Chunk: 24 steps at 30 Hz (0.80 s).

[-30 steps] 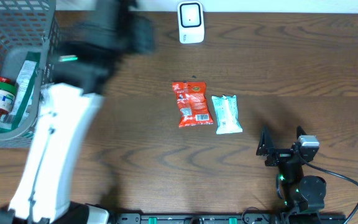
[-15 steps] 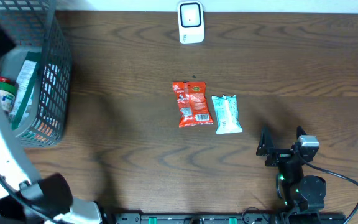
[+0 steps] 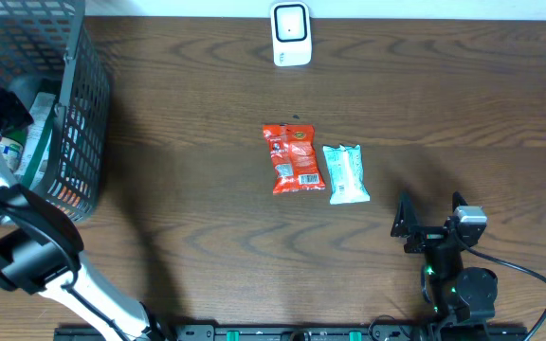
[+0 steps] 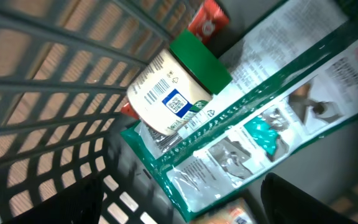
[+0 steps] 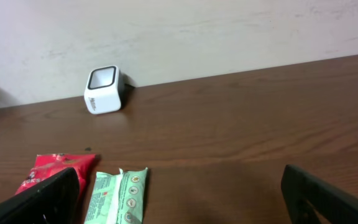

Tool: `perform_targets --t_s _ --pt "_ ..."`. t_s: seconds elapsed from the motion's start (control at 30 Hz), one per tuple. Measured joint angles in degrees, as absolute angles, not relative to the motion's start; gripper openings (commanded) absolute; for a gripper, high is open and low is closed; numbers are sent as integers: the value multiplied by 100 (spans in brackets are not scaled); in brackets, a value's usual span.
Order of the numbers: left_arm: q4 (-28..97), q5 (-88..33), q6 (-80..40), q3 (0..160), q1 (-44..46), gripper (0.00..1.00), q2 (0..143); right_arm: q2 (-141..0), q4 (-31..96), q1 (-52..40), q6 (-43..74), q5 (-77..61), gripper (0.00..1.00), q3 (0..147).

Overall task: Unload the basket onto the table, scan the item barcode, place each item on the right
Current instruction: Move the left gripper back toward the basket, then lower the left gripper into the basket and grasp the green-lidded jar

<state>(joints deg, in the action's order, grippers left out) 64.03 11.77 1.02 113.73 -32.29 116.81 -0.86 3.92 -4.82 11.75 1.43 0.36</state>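
Hanging inside the basket (image 3: 74, 104), my left end effector (image 4: 185, 186) has its jaws wide apart with nothing between them, so no item is picked up and, as I judge, this scan is not yet begun. The jar (image 4: 166, 93) with the green lid lies on its side a little ahead of the fingers (image 4: 67, 199), on a flat green-edged package (image 4: 260, 130), its printed code turned up. A red pouch (image 3: 292, 158) and a pale-green pack (image 3: 346, 174) lie on the tabletop (image 3: 188, 189) below the scanner (image 3: 290, 33), maybe finished; my right end effector (image 3: 429, 213) stands open and empty beside them.
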Motion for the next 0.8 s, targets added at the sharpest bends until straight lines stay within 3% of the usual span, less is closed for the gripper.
perform_targets --t_s 0.8 --pt "5970 1114 480 11373 -3758 81 12672 -86 392 -482 1175 145 99 36"
